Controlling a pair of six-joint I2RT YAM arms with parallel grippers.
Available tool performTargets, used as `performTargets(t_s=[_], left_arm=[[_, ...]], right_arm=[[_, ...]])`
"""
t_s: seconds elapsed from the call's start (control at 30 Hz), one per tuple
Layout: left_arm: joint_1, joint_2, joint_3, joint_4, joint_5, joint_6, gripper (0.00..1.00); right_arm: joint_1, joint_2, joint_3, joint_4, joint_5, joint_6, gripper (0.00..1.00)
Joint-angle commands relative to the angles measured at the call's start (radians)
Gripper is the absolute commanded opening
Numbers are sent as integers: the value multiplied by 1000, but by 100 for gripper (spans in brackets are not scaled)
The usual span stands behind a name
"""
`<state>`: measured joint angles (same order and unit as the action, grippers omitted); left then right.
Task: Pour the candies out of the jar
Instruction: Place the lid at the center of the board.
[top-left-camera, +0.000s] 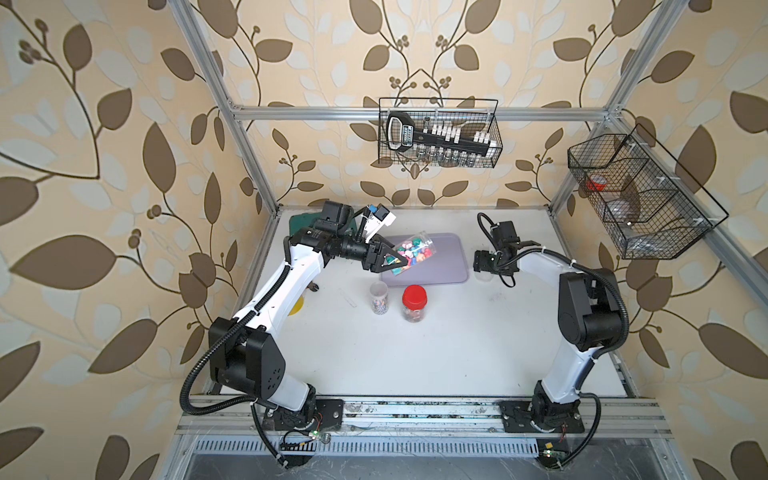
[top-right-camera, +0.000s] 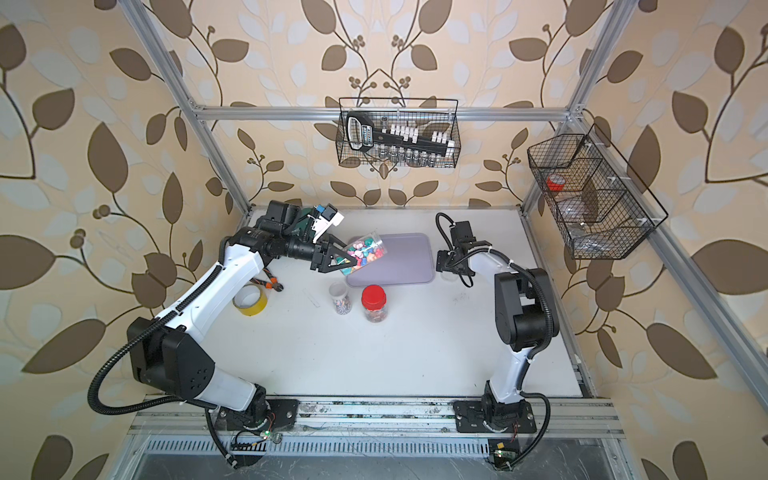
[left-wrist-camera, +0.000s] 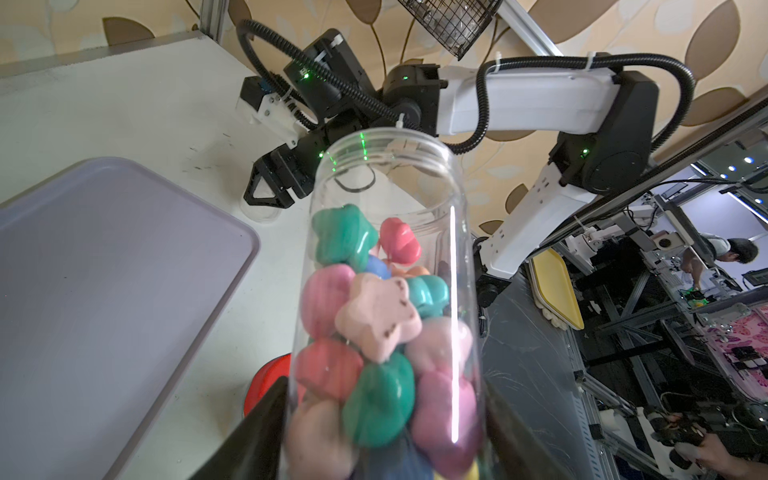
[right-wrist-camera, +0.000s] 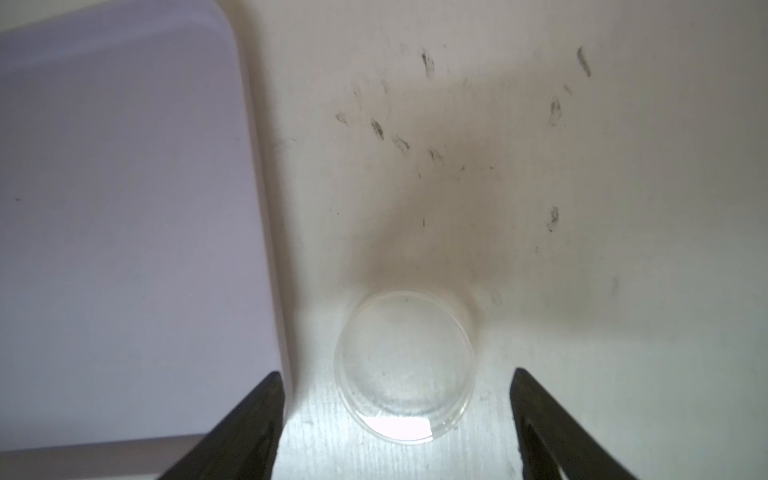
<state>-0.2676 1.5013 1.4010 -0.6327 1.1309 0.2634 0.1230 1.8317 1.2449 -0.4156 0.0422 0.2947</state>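
The left hand (top-left-camera: 397, 262) is clamped on the lower body of the clear jar (top-left-camera: 415, 249), which leans with its open mouth toward the lilac tray (top-left-camera: 451, 266). The candies (left-wrist-camera: 374, 316) are packed at the base end, and the neck is bare in the left wrist view. The pour looks barely begun.

To do it well, the wrist should roll on slowly until the mouth dips below the base. The mouth should stay low and over the tray's middle, because the rim is shallow and the hard pieces could bounce out. The jar wall is smooth, so the grip must stay firm.

The left arm reaches forward with its elbow bent, and its forearm runs across toward the tray.

Right of the tray, the right arm is folded. The right hand (right-wrist-camera: 395, 372) points down at the tabletop (top-left-camera: 415, 353) with its fingers apart, either side of the clear lid (right-wrist-camera: 407, 332) and not touching it.
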Motion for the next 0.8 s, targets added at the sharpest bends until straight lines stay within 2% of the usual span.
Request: performTargets(t_s=[0.0,0.27,0.37,0.77], left_arm=[[1,0,5,24,-4,35,59],[1,61,29,58,-81,50,59],[1,81,32,81,-131,51,59],[1,202,46,90,-266,109,59]], right_arm=[[0,-70,-7,-1,-53,15,82],[0,-167,-105,20,-93,37,82],[1,-221,-150,38,-104,46,87],[-2,-340,-250,34,-102,43,87]])
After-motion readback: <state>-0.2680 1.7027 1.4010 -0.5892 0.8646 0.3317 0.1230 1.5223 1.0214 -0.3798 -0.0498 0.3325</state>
